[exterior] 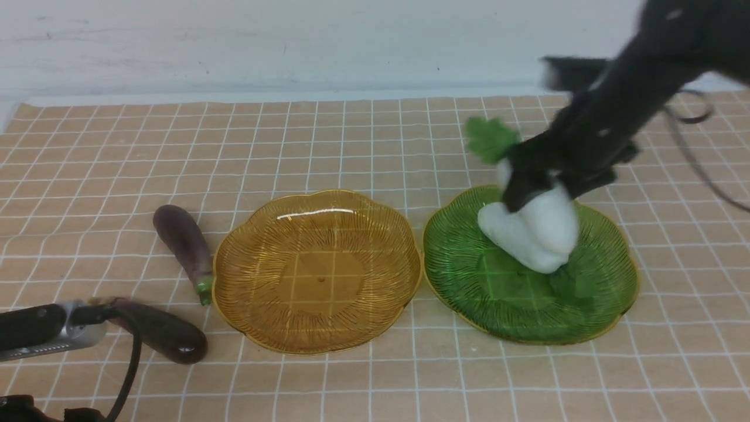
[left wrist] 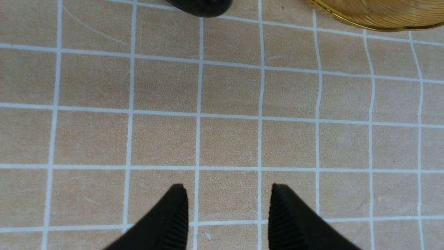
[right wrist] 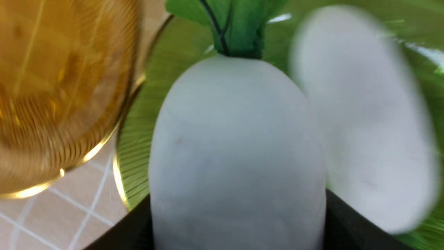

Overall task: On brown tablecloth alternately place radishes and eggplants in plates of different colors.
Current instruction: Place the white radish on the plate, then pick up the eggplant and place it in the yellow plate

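Observation:
My right gripper (exterior: 527, 196) is shut on a white radish (right wrist: 236, 156) with a green leafy top, over the green plate (exterior: 486, 281). A second radish (right wrist: 360, 114) lies right beside it, blurred. In the front view one white body lies on the green plate and the other is held above it. The amber plate (exterior: 316, 269) holds nothing. One purple eggplant (exterior: 181, 246) lies on the brown tablecloth (exterior: 351, 146) by the amber plate's left rim. The other eggplant (exterior: 161, 331) lies in front of my left arm. My left gripper (left wrist: 227, 194) is open and empty over the cloth, with that eggplant's end (left wrist: 197, 7) ahead of it.
The two plates stand side by side and nearly touch. A white wall runs along the table's far edge. A black cable (exterior: 126, 375) hangs from my left arm at the near left. The amber plate's rim (left wrist: 374, 14) shows in the left wrist view.

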You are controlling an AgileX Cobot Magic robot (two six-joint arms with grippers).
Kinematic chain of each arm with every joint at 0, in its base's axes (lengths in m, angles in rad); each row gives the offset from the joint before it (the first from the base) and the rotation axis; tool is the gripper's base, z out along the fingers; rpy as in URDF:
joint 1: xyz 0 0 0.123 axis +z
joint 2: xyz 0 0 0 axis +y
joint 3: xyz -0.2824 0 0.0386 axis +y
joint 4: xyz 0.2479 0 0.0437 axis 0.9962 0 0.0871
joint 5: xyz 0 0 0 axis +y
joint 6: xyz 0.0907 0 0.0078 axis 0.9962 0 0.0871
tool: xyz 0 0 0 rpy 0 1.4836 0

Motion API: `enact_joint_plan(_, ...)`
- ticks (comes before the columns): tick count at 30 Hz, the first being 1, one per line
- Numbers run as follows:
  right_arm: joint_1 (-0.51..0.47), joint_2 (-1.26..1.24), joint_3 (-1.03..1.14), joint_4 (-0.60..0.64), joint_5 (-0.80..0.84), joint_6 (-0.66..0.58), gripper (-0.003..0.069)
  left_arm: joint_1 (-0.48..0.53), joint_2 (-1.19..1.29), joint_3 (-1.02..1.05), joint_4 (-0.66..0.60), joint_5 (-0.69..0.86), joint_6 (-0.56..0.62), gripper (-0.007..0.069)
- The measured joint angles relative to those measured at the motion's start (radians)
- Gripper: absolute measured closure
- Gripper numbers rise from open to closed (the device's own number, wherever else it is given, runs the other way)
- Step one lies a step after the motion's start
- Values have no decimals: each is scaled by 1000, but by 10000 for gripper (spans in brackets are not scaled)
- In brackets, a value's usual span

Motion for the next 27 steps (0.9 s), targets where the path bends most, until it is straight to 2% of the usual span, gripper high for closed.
enact_joint_plan(3,105,63,0,-117,0,-1,193,0,0,0,0,2,-27,324)
enact_joint_plan(5,138,104,0,-173,0,33,181,0,0,0,0,2,-37,321)
enact_joint_plan(9,143,98,0,-226,0,131,50,0,2,-22,18,5,-47,267)
enact_joint_plan(11,143,71,3,-233,0,141,25,0,10,-53,44,5,-65,231)
enact_joint_plan(16,143,-46,42,-228,-3,146,20,0,47,-115,134,4,-145,159)
enact_joint_plan(22,143,-274,164,-186,1,149,55,0,157,-153,249,-53,-291,113)
enact_joint_plan(27,143,-448,280,-178,16,155,105,0,401,-206,336,-228,-550,110)
